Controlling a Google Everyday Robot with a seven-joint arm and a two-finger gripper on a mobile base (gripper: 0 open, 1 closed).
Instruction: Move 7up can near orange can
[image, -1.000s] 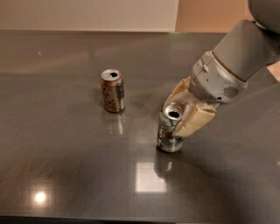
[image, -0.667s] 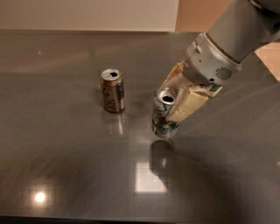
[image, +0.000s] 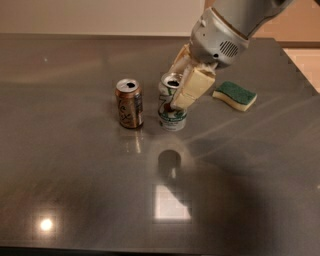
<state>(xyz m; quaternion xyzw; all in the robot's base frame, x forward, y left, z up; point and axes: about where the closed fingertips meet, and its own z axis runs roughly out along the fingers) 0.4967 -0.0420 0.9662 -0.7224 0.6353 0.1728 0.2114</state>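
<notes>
Camera view: one look down at a dark grey, shiny bench (image: 75, 190).
Arm: a big grey arm (image: 225, 30) comes in from the top right and slants down to the middle.
Pincer: the pincer (image: 175, 92) is at the middle of the bench, around the top part of the 7up can (image: 172, 119).
Pincer grip: its two cream fingers (image: 194, 86) are closed on the can, one on the near right side and one behind it. It holds only this can.
7up can: silver-white with green marks and a small red spot. It is held up straight and its open top shows.
Where the 7up can is: beside the orange can (image: 129, 104), on its right, with a clear gap between them. They do not touch.
On the bench or lifted: the 7up can is lifted off the bench.
Shadow: a round dark shadow (image: 169, 162) lies on the bench in front of the 7up can, apart from it.
Orange can: copper-brown with a silver top. It stands up straight on the bench, and nothing holds it.
Sponge: a green and yellow sponge (image: 235, 95) lies flat to the right of the pincer, near it but apart.
Lights: a bright square (image: 172, 202) and a small bright spot (image: 46, 225) shine on the front of the bench.
</notes>
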